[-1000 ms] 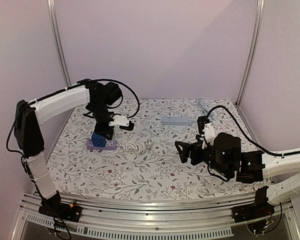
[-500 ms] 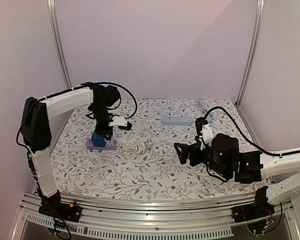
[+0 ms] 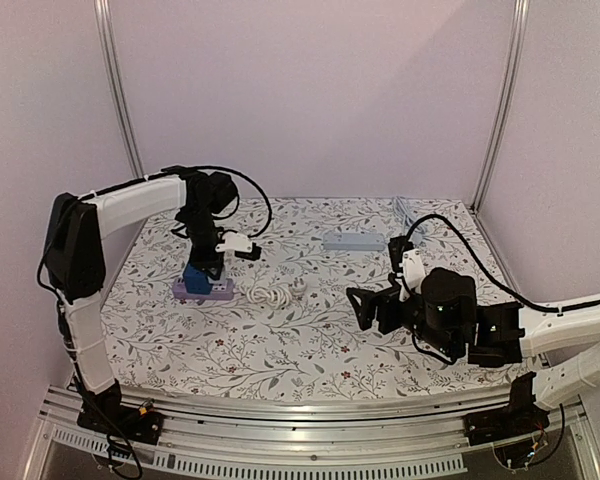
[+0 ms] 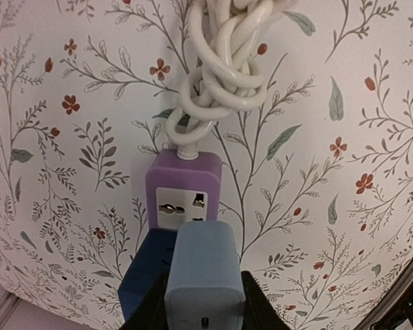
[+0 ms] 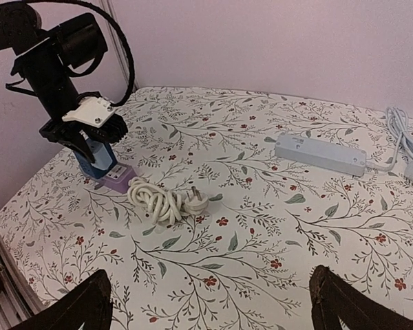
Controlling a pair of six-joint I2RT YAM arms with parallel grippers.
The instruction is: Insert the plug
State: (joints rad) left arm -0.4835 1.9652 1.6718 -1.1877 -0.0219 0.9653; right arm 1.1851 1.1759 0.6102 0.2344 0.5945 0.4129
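Observation:
My left gripper (image 3: 206,266) is shut on a light blue plug block (image 4: 205,275), held upright over the purple power strip (image 4: 184,189). One free socket (image 4: 181,205) shows just beyond the plug. A dark blue block (image 4: 146,271) sits on the strip beside the plug. I cannot tell whether the prongs are seated. In the top view the strip (image 3: 202,291) lies at the left under the gripper; it also shows in the right wrist view (image 5: 117,177). My right gripper (image 3: 365,306) is open and empty, hovering at mid-right, far from the strip.
The strip's white cable lies coiled (image 3: 273,294) to its right, ending in a white plug (image 5: 197,201). A grey power strip (image 3: 353,241) lies at the back, its white cable (image 3: 405,208) bundled at the back right. Metal posts and walls enclose the table.
The left arm's elbow has swung slightly while the gripper stays on the plug over the strip. The right gripper has barely moved.

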